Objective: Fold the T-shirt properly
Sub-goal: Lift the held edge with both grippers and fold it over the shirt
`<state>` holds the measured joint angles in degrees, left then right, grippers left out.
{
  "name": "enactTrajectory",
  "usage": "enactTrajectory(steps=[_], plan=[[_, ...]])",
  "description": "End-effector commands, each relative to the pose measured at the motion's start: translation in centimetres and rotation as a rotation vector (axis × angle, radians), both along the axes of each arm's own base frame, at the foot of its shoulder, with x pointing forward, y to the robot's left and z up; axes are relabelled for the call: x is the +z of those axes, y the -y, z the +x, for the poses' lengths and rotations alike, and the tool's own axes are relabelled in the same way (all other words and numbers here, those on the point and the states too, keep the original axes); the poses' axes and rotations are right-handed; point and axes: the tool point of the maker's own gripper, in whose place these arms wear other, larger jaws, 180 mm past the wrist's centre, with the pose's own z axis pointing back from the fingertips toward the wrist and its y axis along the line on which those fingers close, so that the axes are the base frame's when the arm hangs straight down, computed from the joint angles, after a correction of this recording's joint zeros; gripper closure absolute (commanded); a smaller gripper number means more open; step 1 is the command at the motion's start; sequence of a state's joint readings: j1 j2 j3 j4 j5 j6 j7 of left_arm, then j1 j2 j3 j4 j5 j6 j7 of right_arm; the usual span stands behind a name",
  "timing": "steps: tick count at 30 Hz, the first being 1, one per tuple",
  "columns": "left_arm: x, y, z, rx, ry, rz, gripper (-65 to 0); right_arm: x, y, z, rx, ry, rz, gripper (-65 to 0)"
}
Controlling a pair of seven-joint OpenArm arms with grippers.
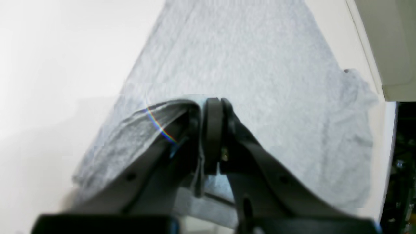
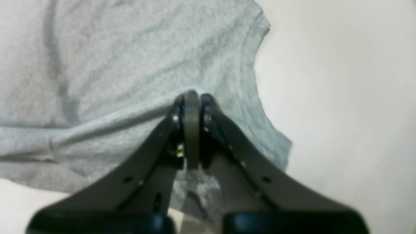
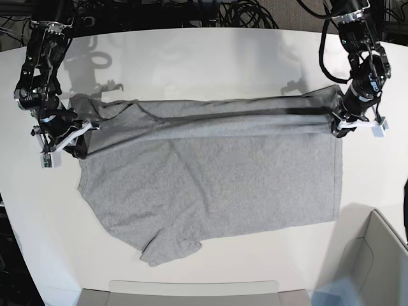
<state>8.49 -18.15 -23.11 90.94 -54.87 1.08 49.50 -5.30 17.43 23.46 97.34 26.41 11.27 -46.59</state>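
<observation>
the left gripper (image 3: 338, 125) is pinched tight on a fold of the t-shirt (image 3: 217, 178) at the hem corner, near the right edge of the table (image 3: 204, 57) as the base view shows it; in its own wrist view the cloth bunches over one jaw and the rest of the shirt runs away from the jaws; the right gripper (image 3: 75, 134) is likewise clamped down on cloth, at the shoulder end near the table's left edge, with a sleeve just beside it; both grippers grip the same long side of the shirt, the one toward the table's far edge, already rolled over into a raised band; the shirt's long axis runs left to right across the table, from one gripper to the other, so the held edge is stretched between them and neither arm is nearer than the other to the fold line; the body of the shirt lies flat, spreading from the held band toward the table's near edge, where the other sleeve sticks out; so the coming move, as i judge it, calls for both arms to carry the held edge together toward the near edge, keeping level so the band stays parallel to the shirt's length and lands square.
</observation>
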Motion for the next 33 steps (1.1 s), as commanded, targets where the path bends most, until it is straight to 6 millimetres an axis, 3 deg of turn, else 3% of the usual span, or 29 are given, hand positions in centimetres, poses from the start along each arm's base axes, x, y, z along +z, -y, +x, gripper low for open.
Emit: enactTrajectory(steps=[1, 7, 15, 20, 25, 26, 27, 31, 33], plan=[[1.3, -0.4, 1.4, -0.013, 0.041, 0.023, 0.0, 1.8, 0.7, 1.5, -0.01, 0.062, -0.009, 0.0], [1.0, -1.8, 4.0, 0.005, 0.036, 0.007, 0.0, 1.1, 0.4, 4.8, -0.001, 0.041, 0.017, 0.0], [-0.2, -1.4, 6.8, -0.012, 0.005, -0.028, 0.0, -1.1, 0.1, 8.1, 0.004, 0.073, -0.028, 0.0], [-1.1, -2.2, 7.4, 0.015, -0.02, -0.027, 0.0, -2.4, 0.4, 8.8, -0.013, 0.072, -0.018, 0.0], [-1.1, -2.4, 7.6, 0.008, -0.034, 0.005, 0.0, -1.6, 0.5, 9.1, -0.012, 0.107, -0.023, 0.0], [-0.6, -2.4, 7.8, 0.006, -0.022, 0.012, 0.0, -1.3, 0.5, 9.2, -0.013, 0.115, -0.024, -1.9], [0.0, -2.5, 7.9, 0.005, -0.004, 0.023, -0.3, -0.7, 0.4, 9.3, -0.01, 0.13, -0.025, -7.9], [2.5, -2.2, 8.7, -0.016, 0.061, 0.061, -14.7, 1.3, -0.3, 9.4, 0.013, 0.185, -0.038, -28.7], [3.2, -2.0, 8.2, -0.028, 0.076, 0.083, -15.2, 2.5, -0.7, 9.3, 0.025, 0.218, -0.045, -30.8]])
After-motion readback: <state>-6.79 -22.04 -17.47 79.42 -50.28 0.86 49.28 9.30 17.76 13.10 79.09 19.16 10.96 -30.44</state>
